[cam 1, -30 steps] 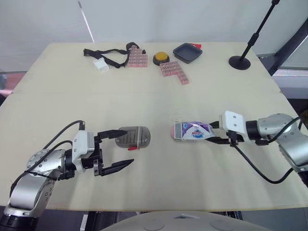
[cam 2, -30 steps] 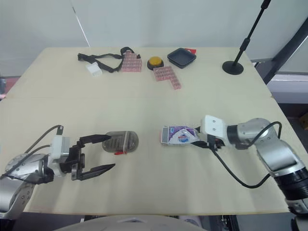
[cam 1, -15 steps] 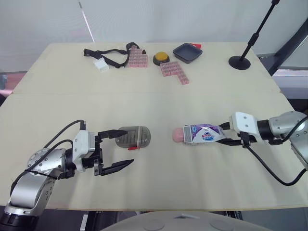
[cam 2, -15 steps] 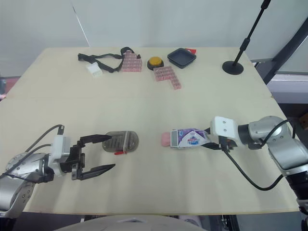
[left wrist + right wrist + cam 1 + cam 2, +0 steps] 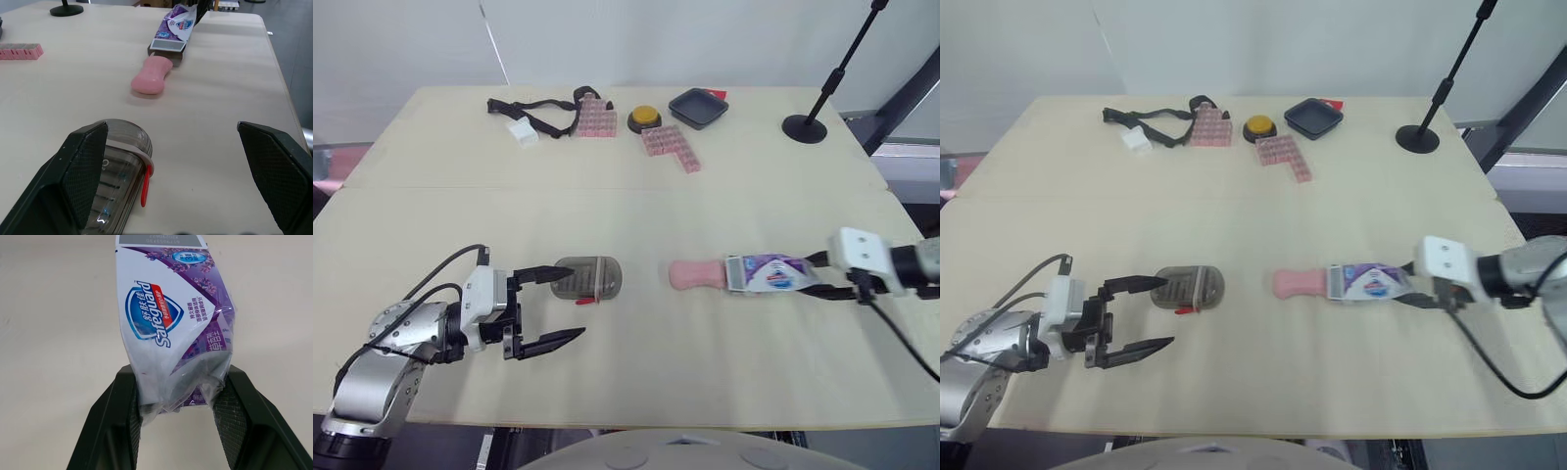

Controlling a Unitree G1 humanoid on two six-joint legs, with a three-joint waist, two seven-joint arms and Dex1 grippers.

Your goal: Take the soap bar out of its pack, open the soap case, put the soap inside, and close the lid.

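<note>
While the right hand (image 5: 176, 401) clamps the pack (image 5: 769, 273), the soap bar (image 5: 697, 274) at its mouth may drag along; left hand (image 5: 576, 302) gapes wide.

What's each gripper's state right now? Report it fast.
Left gripper: open, holding nothing, next to the case.
Right gripper: closed on the pack.

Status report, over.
Left end effector open by closed soap case. Right end effector shut on soap pack. Soap bar on table at pack mouth.
</note>
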